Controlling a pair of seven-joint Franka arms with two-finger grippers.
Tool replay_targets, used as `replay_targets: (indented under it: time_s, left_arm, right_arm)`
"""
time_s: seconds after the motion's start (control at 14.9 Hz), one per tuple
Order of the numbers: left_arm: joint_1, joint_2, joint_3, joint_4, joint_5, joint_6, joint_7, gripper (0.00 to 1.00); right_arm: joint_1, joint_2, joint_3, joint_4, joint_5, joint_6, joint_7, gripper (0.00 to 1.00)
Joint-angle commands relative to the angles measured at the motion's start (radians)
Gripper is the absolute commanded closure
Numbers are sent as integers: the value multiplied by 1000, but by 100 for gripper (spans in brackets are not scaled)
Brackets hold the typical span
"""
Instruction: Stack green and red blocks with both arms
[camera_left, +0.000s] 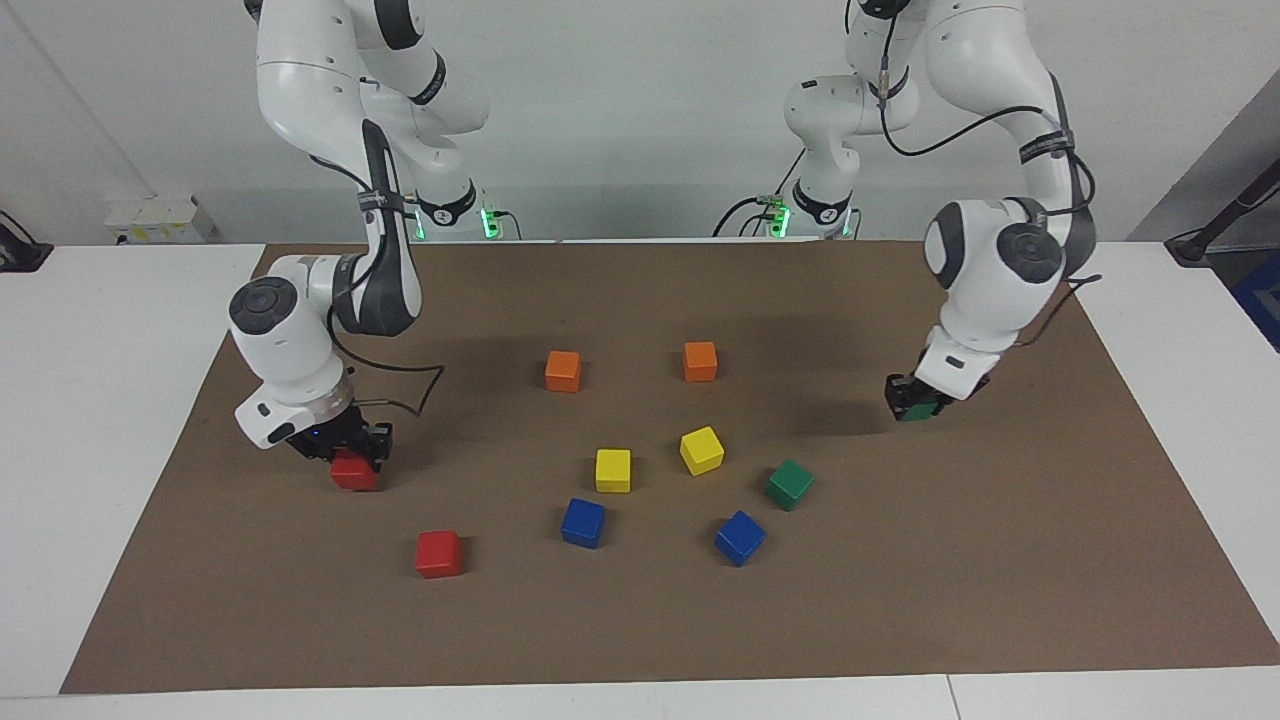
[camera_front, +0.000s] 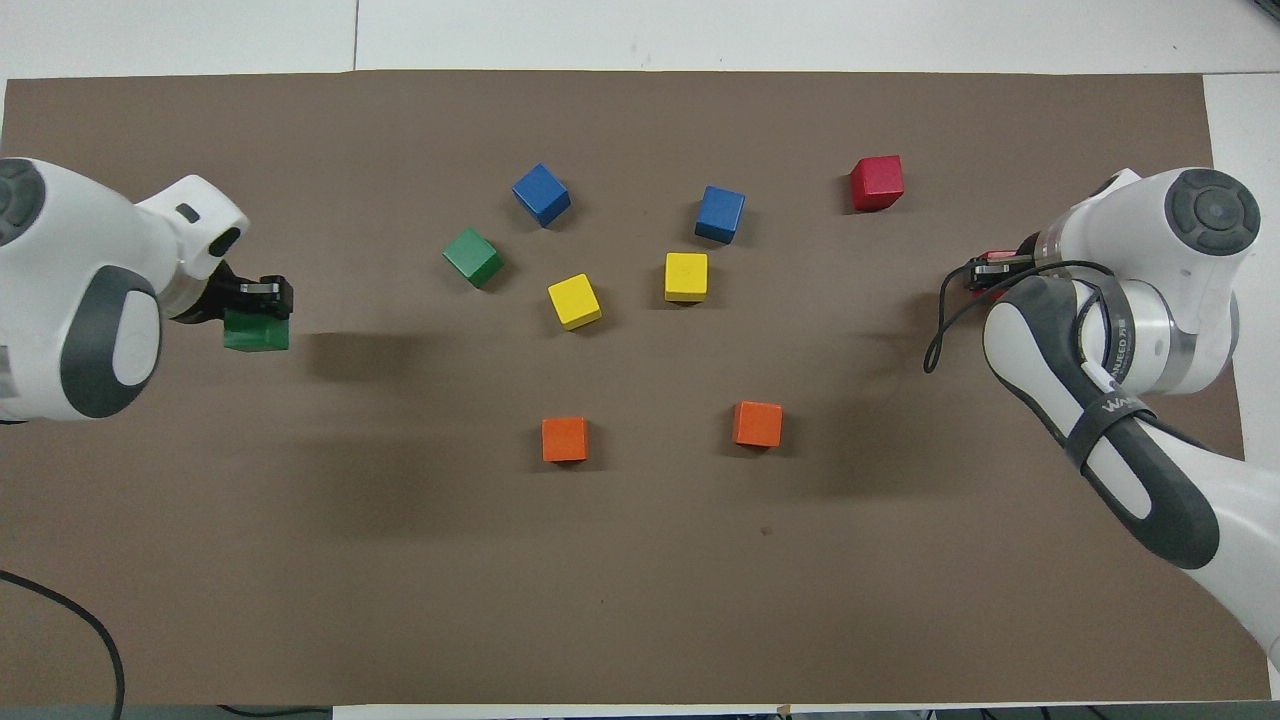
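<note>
The cluster of loose cubes fills the middle of the brown mat (camera_left: 1000, 560): two orange cubes (camera_left: 563, 371) nearest the robots, two yellow cubes (camera_left: 613, 470) next, then two blue cubes (camera_left: 583, 523), with a green cube (camera_left: 790, 484) beside the blue one toward the left arm's end and a red cube (camera_left: 439, 554) lying apart toward the right arm's end. Gaps between the yellow and blue cubes are narrow; the gap between the two orange cubes is wider. Open mat lies at both ends, where the left end effector (camera_left: 917, 409) and the right end effector (camera_left: 350, 462) hang with cubes, and along the edge farthest from the robots.
</note>
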Motion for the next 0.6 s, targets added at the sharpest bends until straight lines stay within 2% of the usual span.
replay_targets:
  time_s: [0.0,0.07,0.13,0.4,0.47,0.54]
  left_arm:
    - [-9,54,-12,16,2,51,-2,100]
    - [-7,63,-12,15,2,61,-2,100]
    - [-3,68,-12,15,4,65,0,100]
    - [4,68,-12,-10,-11,80,-10,100]
    - [10,67,-12,-19,-11,85,-10,100]
    - [16,70,-12,-19,-11,91,-8,100]
  right_arm:
    - [-27,-2,14,-11,-6,27,-4,86]
    - [-28,-2,14,-11,-6,33,-6,11]
    - [-28,-2,14,-5,-6,31,-4,0]
    - [-11,-2,12,29,-8,-21,-4,0]
    - [-5,-4,12,70,-11,-74,-3,0]
    - [22,18,14,155,-15,-166,7,0]
